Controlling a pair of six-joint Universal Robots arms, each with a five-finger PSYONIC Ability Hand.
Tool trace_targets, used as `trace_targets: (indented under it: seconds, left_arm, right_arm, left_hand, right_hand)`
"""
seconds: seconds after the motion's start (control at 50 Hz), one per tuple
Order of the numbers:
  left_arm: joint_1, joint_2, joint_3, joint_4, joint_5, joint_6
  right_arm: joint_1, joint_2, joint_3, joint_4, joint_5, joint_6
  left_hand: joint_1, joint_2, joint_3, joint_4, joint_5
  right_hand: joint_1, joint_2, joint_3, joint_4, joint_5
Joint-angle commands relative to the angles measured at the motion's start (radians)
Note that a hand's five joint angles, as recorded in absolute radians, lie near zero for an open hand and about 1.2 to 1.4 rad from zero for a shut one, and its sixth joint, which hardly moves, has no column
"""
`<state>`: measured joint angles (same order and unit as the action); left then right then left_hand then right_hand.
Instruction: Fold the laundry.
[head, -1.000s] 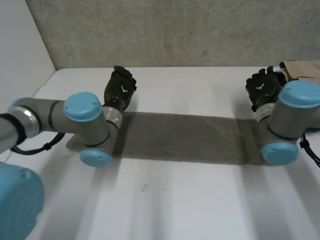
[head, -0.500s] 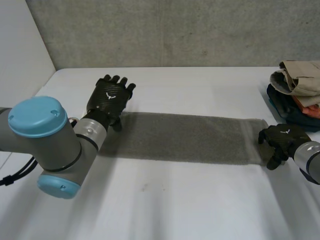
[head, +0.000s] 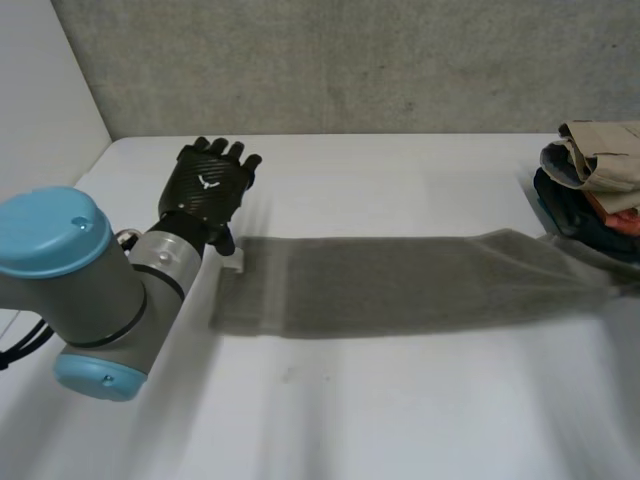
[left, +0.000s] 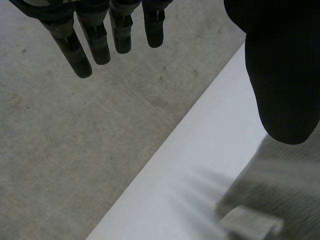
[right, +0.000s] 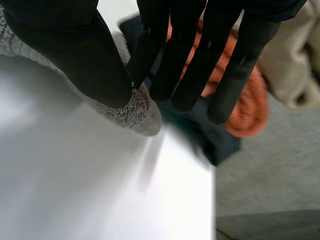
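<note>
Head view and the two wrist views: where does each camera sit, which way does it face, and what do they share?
Head view: behind the arms, looking down on the white table, long grey towel and pile of beige, orange and dark clothes; left arm and open left hand show.
Left wrist view: from that wrist, past its straight fingers to the table's edge.
Right wrist view: from that wrist, along the right hand pinching the towel's corner.
Shared: all show the towel.

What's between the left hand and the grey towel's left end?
A small whitish tag on the towel: the left hand is open beside the left end of the towel. The right hand pinches the other end, next to the clothes pile.
</note>
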<state>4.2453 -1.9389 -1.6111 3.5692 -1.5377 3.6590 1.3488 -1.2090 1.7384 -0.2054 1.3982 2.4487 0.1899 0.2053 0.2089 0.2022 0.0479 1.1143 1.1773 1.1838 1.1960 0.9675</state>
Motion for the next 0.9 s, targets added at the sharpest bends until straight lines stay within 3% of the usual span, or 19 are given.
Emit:
trace_targets:
  seconds: [0.02, 0.08, 0.1, 0.18, 0.24, 0.34, 0.42, 0.52, 0.54, 0.6, 0.62, 0.7, 0.9]
  left_arm:
    - [0.028, 0.055, -0.039, 0.000, 0.002, -0.003]
    - [0.041, 0.072, -0.044, 0.000, 0.001, -0.003]
    - [0.042, 0.075, -0.044, 0.000, 0.001, -0.003]
    - [0.048, 0.100, -0.043, 0.002, -0.002, -0.011]
    - [0.050, 0.113, -0.046, -0.001, -0.005, -0.025]
    - [0.051, 0.135, -0.069, -0.003, -0.001, -0.062]
    - [0.051, 0.136, -0.084, -0.003, -0.001, -0.072]
    - [0.050, 0.136, -0.102, 0.000, 0.001, -0.072]
    - [0.050, 0.136, -0.104, 0.000, 0.001, -0.073]
    - [0.050, 0.135, -0.105, 0.000, 0.001, -0.073]
    - [0.050, 0.136, -0.105, 0.002, 0.001, -0.073]
    - [0.048, 0.135, -0.093, 0.006, 0.001, -0.071]
    - [0.031, 0.133, -0.078, 0.008, 0.001, -0.071]
  right_arm:
    - [0.019, -0.009, -0.062, -0.011, -0.019, -0.119]
    - [0.148, -0.014, -0.095, -0.048, -0.028, -0.108]
    - [0.253, -0.014, -0.120, -0.083, -0.030, -0.100]
    - [0.476, -0.018, -0.160, -0.191, -0.041, -0.088]
    - [0.588, -0.007, -0.178, -0.245, -0.050, -0.088]
    - [0.875, 0.177, -0.290, -0.289, -0.164, -0.102]
    - [1.009, 0.333, -0.394, -0.261, -0.214, -0.112]
    - [1.041, 0.450, -0.470, -0.229, -0.208, -0.143]
    - [1.049, 0.450, -0.476, -0.238, -0.191, -0.148]
    - [1.040, 0.410, -0.484, -0.235, -0.108, -0.128]
    - [1.037, 0.373, -0.481, -0.233, -0.023, -0.096]
    - [1.033, 0.272, -0.450, -0.198, 0.143, 0.053]
    - [0.836, 0.203, -0.310, 0.128, 0.117, 0.228]
  left_hand:
    - [-0.015, -0.030, -0.034, -0.027, -0.047]
    - [-0.015, -0.030, -0.034, -0.027, -0.047]
    - [-0.015, -0.030, -0.034, -0.027, -0.047]
    - [-0.012, -0.027, -0.031, -0.024, -0.044]
    - [-0.012, -0.027, -0.031, -0.024, -0.044]
    - [-0.012, -0.027, -0.031, -0.024, -0.044]
    - [-0.012, -0.027, -0.031, -0.024, -0.044]
    - [-0.012, -0.027, -0.031, -0.024, -0.044]
    - [-0.012, -0.027, -0.031, -0.024, -0.044]
    - [-0.012, -0.027, -0.031, -0.024, -0.044]
    - [-0.012, -0.027, -0.031, -0.024, -0.044]
    - [-0.012, -0.027, -0.031, -0.024, -0.044]
    - [-0.012, -0.027, -0.031, -0.024, -0.044]
  right_hand:
    - [0.282, 0.219, 0.212, 0.200, 0.254]
    - [0.282, 0.219, 0.212, 0.200, 0.254]
    - [0.282, 0.219, 0.212, 0.200, 0.254]
    - [0.282, 0.219, 0.212, 0.200, 0.254]
    - [0.282, 0.219, 0.212, 0.200, 0.254]
    - [0.282, 0.219, 0.212, 0.200, 0.254]
    - [0.282, 0.219, 0.212, 0.200, 0.254]
    - [0.282, 0.219, 0.212, 0.200, 0.254]
    - [0.193, 0.130, 0.123, 0.111, 0.165]
    - [-0.940, -1.003, -1.009, -1.021, -0.967]
    - [-0.940, -1.003, -1.009, -1.021, -0.967]
    - [-0.940, -1.003, -1.009, -1.021, -0.967]
    - [-0.940, -1.003, -1.009, -1.021, -0.967]
